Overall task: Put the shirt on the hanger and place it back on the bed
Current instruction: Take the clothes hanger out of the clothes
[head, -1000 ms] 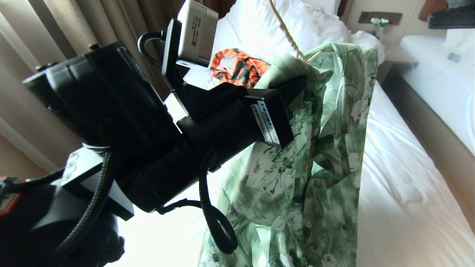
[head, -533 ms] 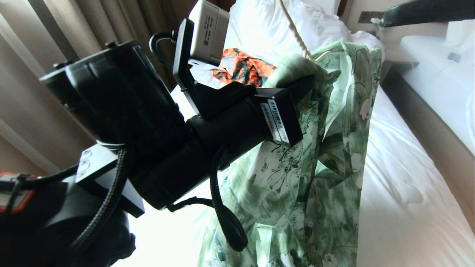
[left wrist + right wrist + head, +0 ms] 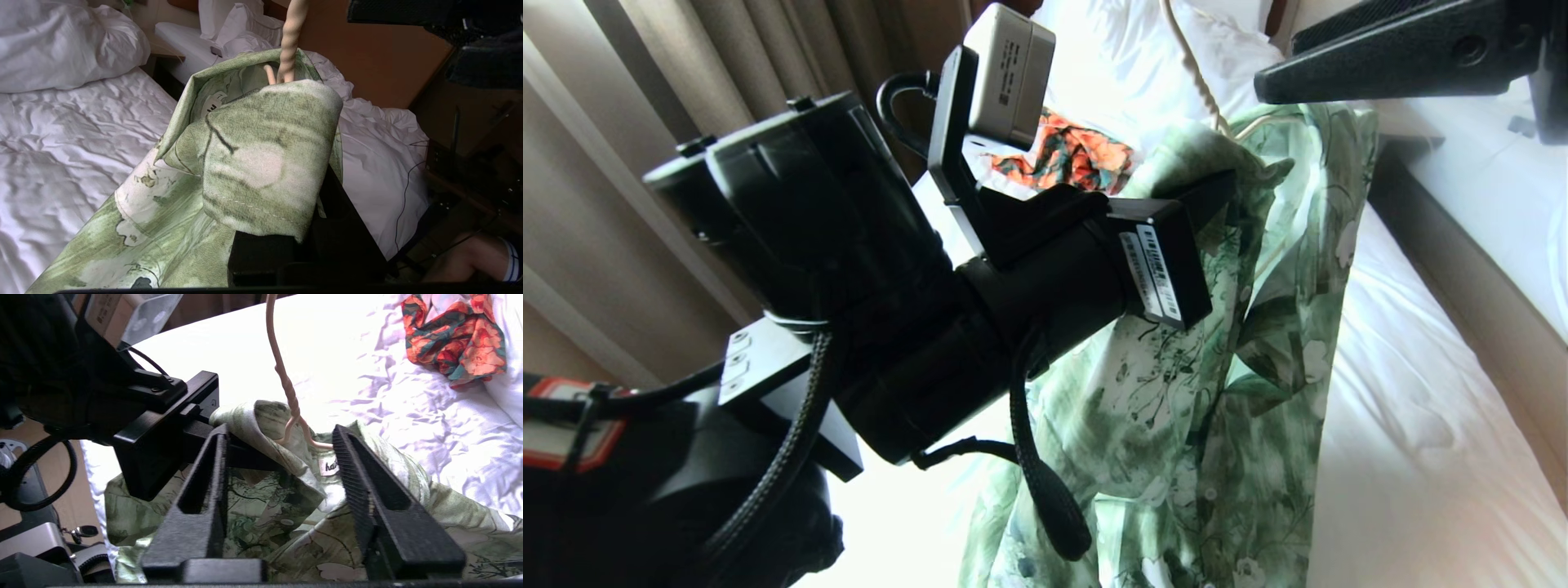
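Shirt (image 3: 1241, 343), pale green with a leaf print, is hanging from the hanger (image 3: 286, 392) above the bed (image 3: 1421, 408). Left gripper (image 3: 1217, 192) is pinching its collar fold; right gripper (image 3: 280, 441) is spreading wide beside the hanger neck.

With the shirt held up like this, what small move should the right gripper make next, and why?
Probably close the right gripper, whose jaws stand open, on the hanger neck. The left gripper pinches the shirt collar together with the hanger inside it, and so holds the hanger upright.
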### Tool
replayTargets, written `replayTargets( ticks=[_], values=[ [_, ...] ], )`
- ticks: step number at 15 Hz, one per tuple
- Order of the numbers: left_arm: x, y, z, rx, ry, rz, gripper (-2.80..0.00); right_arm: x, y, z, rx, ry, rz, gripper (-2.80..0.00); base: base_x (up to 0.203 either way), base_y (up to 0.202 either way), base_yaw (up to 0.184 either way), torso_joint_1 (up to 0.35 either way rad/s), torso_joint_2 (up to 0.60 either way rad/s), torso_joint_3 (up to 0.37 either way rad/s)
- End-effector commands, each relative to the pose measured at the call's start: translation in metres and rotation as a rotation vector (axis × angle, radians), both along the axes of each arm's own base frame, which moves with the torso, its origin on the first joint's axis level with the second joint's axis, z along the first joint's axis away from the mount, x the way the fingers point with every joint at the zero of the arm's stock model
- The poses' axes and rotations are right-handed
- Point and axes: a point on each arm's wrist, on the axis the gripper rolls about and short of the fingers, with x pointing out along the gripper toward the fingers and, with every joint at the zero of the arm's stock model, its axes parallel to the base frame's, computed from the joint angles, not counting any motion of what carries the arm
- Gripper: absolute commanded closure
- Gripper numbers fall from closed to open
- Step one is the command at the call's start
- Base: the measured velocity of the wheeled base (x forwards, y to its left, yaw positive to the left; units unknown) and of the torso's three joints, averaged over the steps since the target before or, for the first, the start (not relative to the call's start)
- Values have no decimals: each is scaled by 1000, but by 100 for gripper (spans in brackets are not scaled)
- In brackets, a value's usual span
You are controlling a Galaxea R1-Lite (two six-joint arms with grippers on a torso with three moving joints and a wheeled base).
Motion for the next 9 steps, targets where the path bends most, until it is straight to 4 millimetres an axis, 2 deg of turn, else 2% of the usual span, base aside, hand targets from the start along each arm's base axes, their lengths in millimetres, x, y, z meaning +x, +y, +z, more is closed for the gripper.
replayTargets(
  ticks=[1, 3, 4, 5, 7, 9],
  values=[
    [0, -1, 12, -39, -24, -1, 0, 4, 6, -3, -20, -1, 6, -280, 0, 0, 0, 0, 0, 0],
    [-1, 1, 46, -143, -91, -1, 0, 15, 18, -5, -16, -36, 4, -280, 0, 0, 0, 0, 0, 0],
    [-1, 1, 49, -151, -96, -2, 0, 20, 23, -6, -19, -57, 0, -280, 0, 0, 0, 0, 0, 0],
    [-1, 0, 40, -123, -77, -5, 0, 26, 29, -8, -21, -62, -1, -280, 0, 0, 0, 0, 0, 0],
    [-3, -2, 4, -16, -8, -12, 0, 31, 34, -3, 31, -112, -3, -280, 0, 0, 0, 0, 0, 0],
    [-4, -2, -5, 11, 8, -15, 0, 31, 35, 2, 67, -145, -4, -280, 0, 0, 0, 0, 0, 0]
  ],
)
